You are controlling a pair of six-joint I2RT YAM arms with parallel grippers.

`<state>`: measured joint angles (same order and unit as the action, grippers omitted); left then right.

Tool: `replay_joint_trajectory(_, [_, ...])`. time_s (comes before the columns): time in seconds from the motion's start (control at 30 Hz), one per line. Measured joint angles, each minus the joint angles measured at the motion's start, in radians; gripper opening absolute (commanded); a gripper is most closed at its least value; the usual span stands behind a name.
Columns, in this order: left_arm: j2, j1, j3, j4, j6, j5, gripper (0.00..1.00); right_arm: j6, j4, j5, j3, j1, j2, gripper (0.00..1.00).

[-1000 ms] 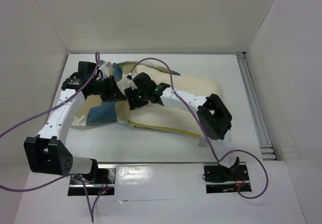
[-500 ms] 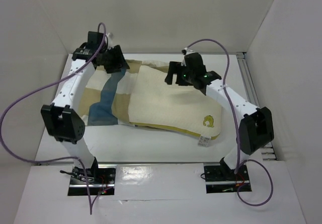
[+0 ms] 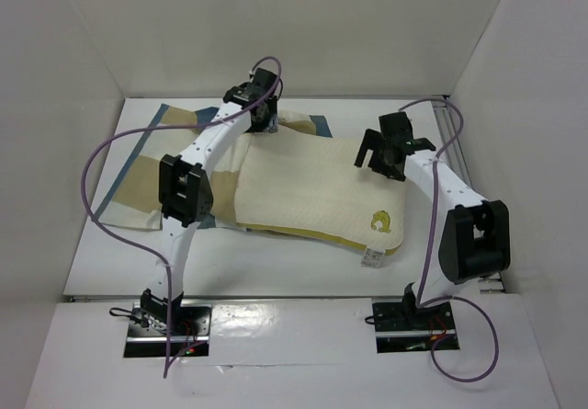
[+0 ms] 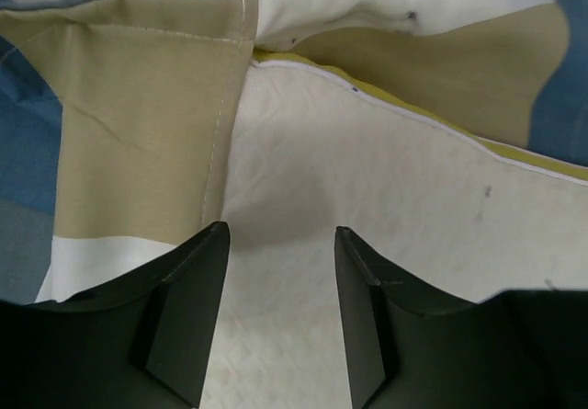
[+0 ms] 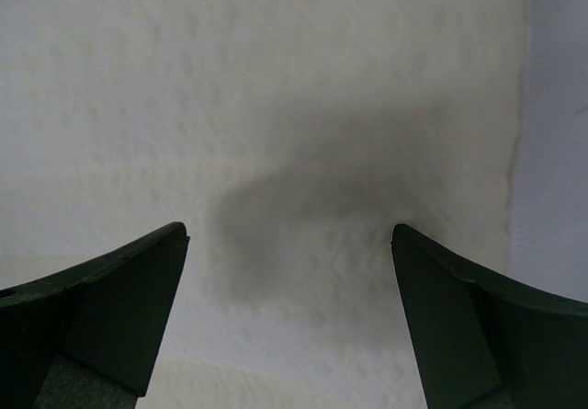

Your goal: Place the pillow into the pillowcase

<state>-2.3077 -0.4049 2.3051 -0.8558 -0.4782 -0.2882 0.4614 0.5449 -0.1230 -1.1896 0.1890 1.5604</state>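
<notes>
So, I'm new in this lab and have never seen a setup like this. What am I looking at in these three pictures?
These are two robot arms, the left arm and the right arm, bolted at the near edge of a table. Each ends in a two-finger gripper. The wide picture comes from a fixed camera above and behind them. The other two come from a camera on each wrist, so the dark shapes at the bottom are that arm's own gripper.

On the table lie a cream pillow with yellow piping and a blue-and-tan checked pillowcase. The pillow's left end overlaps the pillowcase.

The left gripper hangs where the two meet at the far edge, and the right gripper hangs over the pillow's right part. Both are open and hold nothing.
</notes>
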Motion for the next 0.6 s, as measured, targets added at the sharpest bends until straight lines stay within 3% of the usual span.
replay_joint_trajectory(0.23, [-0.027, -0.029, 0.001, -0.005, 0.008, -0.200, 0.45, 0.018, -0.026, 0.022, 0.119, -0.070, -0.067, 1.00])
replay_joint_trajectory(0.57, [-0.002, -0.030, -0.130, 0.066, 0.015, -0.312, 0.48, 0.017, -0.094, 0.079, 0.185, -0.072, -0.071, 1.00])
replay_joint_trajectory(0.6, [-0.002, -0.030, -0.129, 0.070, 0.019, -0.312, 0.44, 0.017, -0.096, 0.081, 0.187, -0.072, -0.071, 1.00])
